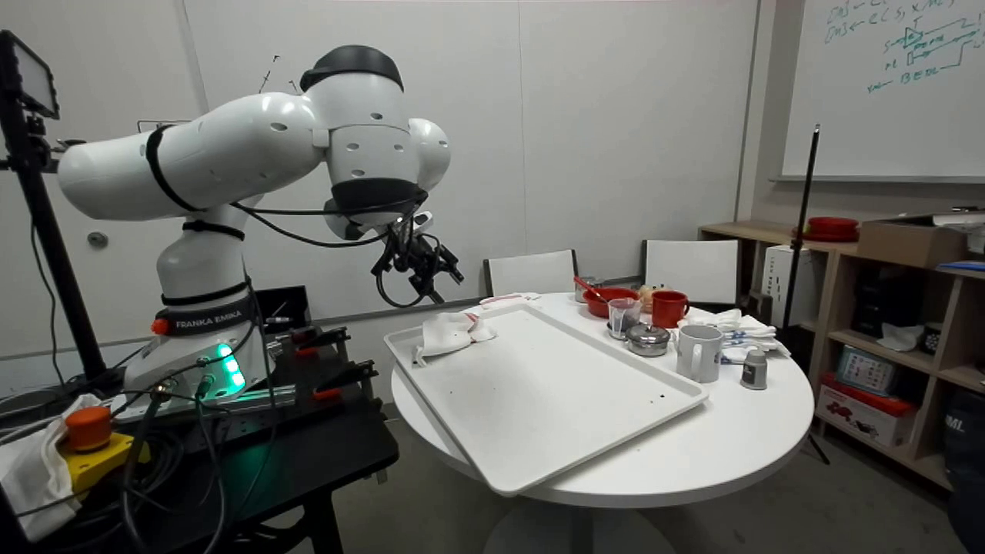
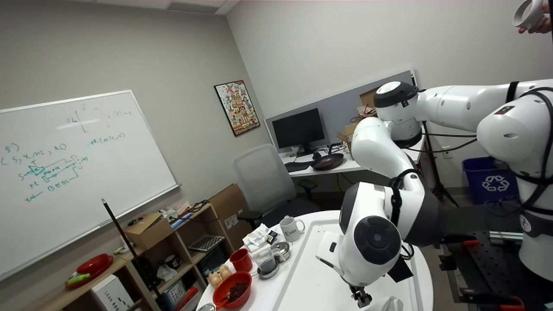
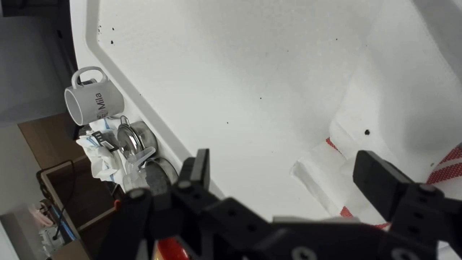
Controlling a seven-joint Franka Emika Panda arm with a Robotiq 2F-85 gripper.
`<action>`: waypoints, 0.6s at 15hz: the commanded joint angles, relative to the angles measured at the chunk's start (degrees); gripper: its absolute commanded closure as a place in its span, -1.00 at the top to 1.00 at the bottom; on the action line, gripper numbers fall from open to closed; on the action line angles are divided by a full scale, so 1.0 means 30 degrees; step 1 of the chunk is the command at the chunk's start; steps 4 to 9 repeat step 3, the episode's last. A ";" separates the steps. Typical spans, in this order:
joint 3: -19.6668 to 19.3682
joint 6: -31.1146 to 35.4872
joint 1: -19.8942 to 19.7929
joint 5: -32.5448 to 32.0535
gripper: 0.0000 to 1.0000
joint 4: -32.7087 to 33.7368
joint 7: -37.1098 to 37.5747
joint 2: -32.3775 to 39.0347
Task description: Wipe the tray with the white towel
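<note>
Rectangular white tray [image 1: 569, 385] holds red-striped white towel [image 1: 450, 335]; beside it, round red bowl [image 2: 232, 280] holds dark bits [image 2: 237, 292]; black gripper [image 3: 284, 173] spread apart.

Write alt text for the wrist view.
Open gripper above a white tray with dark specks; a red-striped white towel lies on it, partly hidden by the gripper. Beside the tray stand a mug and a lidded metal pot.

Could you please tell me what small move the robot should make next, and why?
I would probably lower the gripper toward the red-striped white towel, centring it between the jaws. The jaws stand apart and hold nothing; the towel lies crumpled on the tray, below the gripper and more toward one jaw in the wrist view, while dark specks dot the tray.
</note>
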 commanded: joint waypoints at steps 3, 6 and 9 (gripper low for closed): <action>-0.0021 0.0267 0.0077 0.0275 1.00 0.0030 0.0155 0.0372; -0.0021 0.0267 0.0077 0.0275 1.00 0.0030 0.0155 0.0372; -0.0021 0.0267 0.0077 0.0275 1.00 0.0030 0.0155 0.0372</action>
